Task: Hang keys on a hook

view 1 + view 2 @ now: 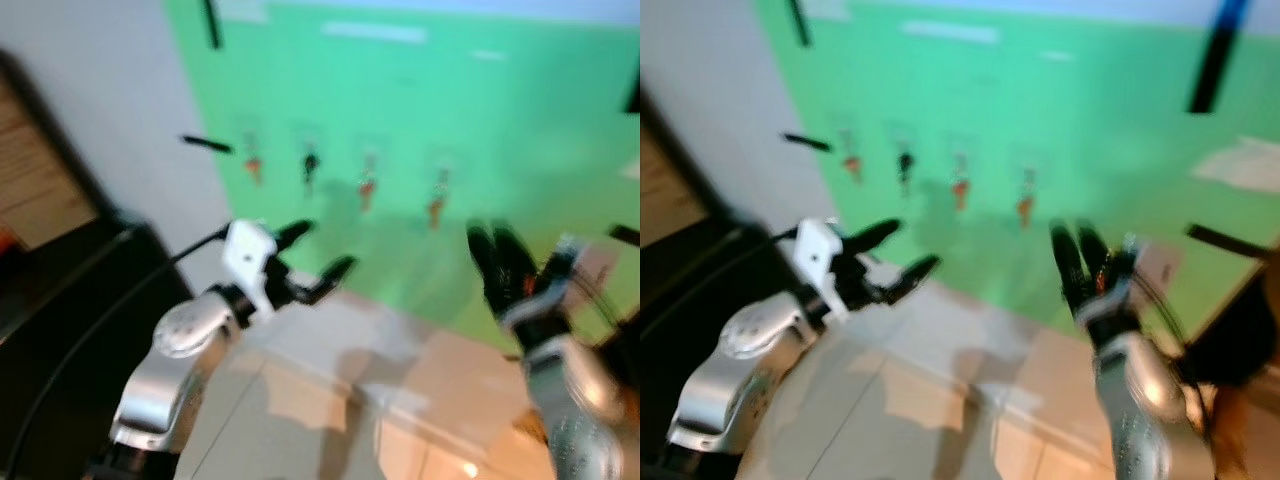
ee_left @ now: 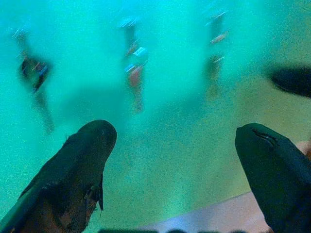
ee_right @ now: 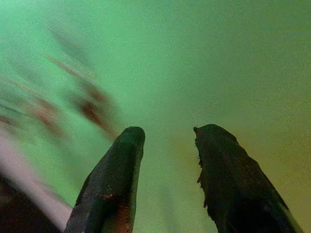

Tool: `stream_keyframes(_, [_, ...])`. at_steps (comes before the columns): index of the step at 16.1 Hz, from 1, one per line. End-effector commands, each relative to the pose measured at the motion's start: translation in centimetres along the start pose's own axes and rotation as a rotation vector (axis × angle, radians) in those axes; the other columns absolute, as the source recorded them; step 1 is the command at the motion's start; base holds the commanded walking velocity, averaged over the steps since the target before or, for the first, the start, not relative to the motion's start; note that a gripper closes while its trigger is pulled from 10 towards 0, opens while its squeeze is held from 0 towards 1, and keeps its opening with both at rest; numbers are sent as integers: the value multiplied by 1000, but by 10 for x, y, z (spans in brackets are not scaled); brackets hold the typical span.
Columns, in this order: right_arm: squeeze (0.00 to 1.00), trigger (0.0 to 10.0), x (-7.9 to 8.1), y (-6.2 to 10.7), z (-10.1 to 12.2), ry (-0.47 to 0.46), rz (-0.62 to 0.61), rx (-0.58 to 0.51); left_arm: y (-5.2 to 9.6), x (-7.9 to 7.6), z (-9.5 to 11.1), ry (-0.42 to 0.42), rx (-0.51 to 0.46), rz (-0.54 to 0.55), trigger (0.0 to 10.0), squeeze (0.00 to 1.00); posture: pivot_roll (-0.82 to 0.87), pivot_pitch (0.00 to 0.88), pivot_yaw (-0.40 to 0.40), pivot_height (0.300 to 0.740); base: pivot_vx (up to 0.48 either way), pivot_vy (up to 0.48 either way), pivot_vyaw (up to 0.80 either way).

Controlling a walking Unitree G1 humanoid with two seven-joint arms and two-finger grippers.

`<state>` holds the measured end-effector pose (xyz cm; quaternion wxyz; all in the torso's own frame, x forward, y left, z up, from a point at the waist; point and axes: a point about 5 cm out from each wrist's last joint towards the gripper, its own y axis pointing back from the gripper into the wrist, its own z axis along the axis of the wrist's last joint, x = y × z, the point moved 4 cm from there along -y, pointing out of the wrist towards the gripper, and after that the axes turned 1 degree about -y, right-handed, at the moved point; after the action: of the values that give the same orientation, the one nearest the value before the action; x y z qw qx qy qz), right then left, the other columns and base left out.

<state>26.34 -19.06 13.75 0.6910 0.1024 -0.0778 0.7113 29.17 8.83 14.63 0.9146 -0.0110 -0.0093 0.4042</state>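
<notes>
Keys hang in a row of four on small hooks on the green wall, well above the pale tiled floor, likely kept there for easy reach. Left pincer is raised toward them, spread and empty. Right pincer points forward, fingers slightly parted; through the blur, it seems to carry nothing.

Four sets of keys hang in one row on the green wall: first set, second set, third set, fourth set. Three show orange-red tags and one looks dark. There are two grippers, the left gripper and the right gripper, each with two black fingers.
</notes>
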Motion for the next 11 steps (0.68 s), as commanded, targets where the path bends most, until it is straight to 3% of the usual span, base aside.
stream_keyframes(1, [1000,10000,1,1,-1,91,-26,7,5,8,-9,-26,48,63,10000,0,-107,0,104,740,0,0,-763])
stream_keyframes(2, [1000,10000,-5,6,-5,147,-111,28,11,15,-18,-45,89,148,10000,0,-105,0,94,740,0,0,-763])
stream_keyframes(3, [1000,10000,-15,12,-10,128,-210,51,19,24,-22,-57,100,264,10000,0,-92,0,74,740,0,0,-763])
stream_keyframes(4, [796,10000,-19,16,-15,128,-258,74,27,34,-25,-109,112,376,10000,0,-95,0,72,740,0,0,-769])
stream_keyframes(5, [325,10000,-19,16,-15,132,-262,77,30,37,-25,-139,110,415,10000,0,-95,0,72,740,0,0,-763])
stream_keyframes(6, [0,10000,-16,15,-12,164,-244,68,32,36,-29,-138,111,417,10000,0,-102,0,68,740,0,0,-769])
stream_keyframes(8, [0,10000,-22,12,-6,308,-261,64,29,25,-30,-134,79,405,10000,0,-98,0,47,740,0,0,-775])
stream_keyframes(11, [0,10000,-33,11,-2,352,-299,89,31,29,-35,-164,140,463,10000,0,-80,0,15,740,0,0,-765])
